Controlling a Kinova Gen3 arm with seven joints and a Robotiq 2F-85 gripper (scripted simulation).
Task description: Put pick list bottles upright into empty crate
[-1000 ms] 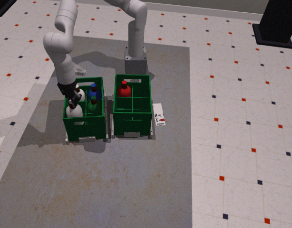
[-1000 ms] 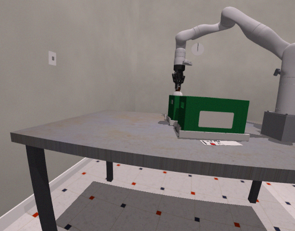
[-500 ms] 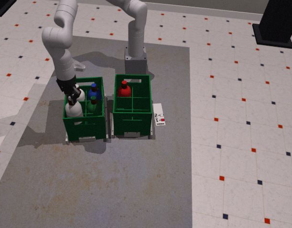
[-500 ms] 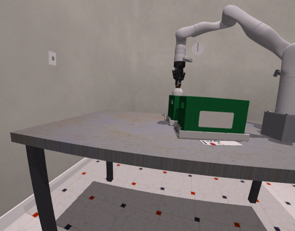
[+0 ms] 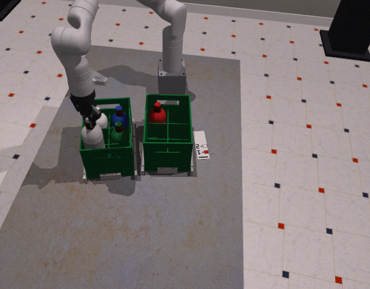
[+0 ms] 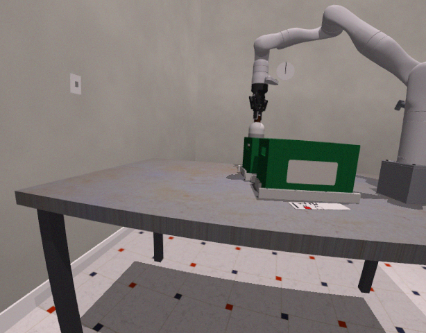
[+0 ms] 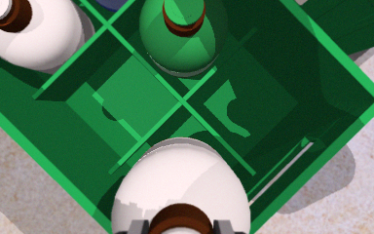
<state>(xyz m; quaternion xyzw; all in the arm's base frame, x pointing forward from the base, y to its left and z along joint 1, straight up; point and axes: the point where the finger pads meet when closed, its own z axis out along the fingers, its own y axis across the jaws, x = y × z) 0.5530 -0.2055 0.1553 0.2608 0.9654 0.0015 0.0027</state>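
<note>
Gripper [image 5: 91, 121] pinches the white-label bottle [image 5: 92, 136] by its neck, upright, partly lifted from the source crate [image 5: 105, 160]. Your target crate [image 5: 168, 152] lies just beside that source crate, toward the pick list [image 5: 201, 144].
</note>
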